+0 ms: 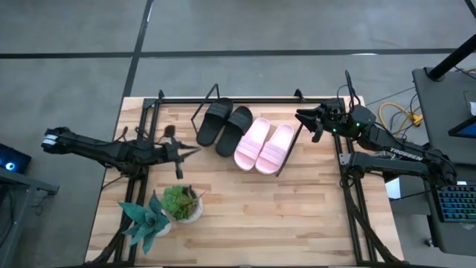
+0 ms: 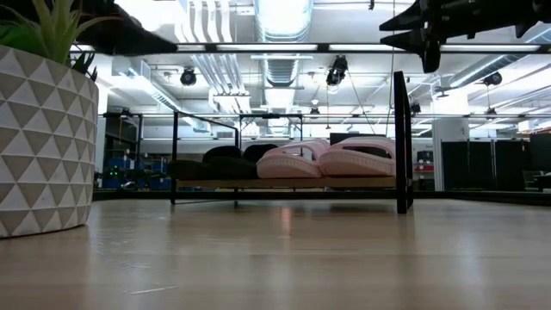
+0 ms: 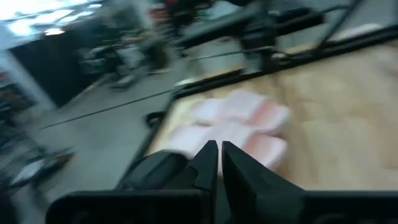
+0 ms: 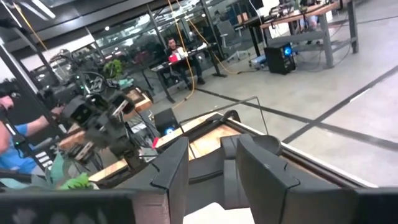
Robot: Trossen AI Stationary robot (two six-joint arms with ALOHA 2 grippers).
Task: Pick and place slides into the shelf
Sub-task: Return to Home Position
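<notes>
Four slides (image 1: pixel 253 141) on shelf (image 2: pixel 215 182) at table's (image 1: pixel 297 216) far edge. Fingers of left gripper (image 1: pixel 192 151) closed, of right gripper (image 1: pixel 307 123) parted; both empty.

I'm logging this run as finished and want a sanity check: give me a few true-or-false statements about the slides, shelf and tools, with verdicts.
1. Both black slides and both pink slides lie on the shelf. True.
2. The pink slides lie on the robot's left of the black ones. False: they lie on its right.
3. The right tool grips a slide. False: it is open and empty.
4. The left tool is shut, holding nothing. True.
</notes>
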